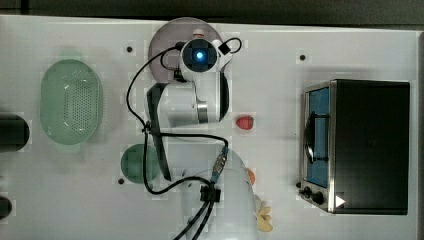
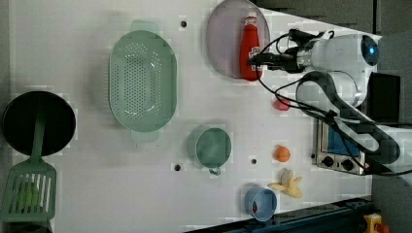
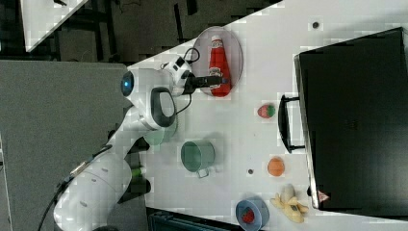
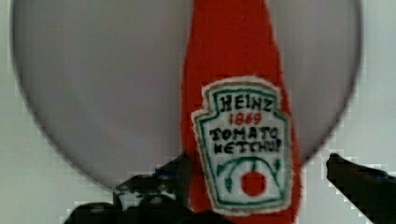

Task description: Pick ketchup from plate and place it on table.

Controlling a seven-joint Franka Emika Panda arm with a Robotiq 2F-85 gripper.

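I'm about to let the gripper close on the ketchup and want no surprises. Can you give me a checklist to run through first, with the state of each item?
1. Ketchup lying flat on the plate: ok.
2. Gripper open: ok, fingers spread wide.
3. Fingers on either side of the bottle: ok in the wrist view, one each side of the label.
4. Fingers low enough to grip the body: not yet.
5. Nothing else on the plate in the way: ok.
6. Bare table nearby to set it down: ok, between the plate and the green cup.
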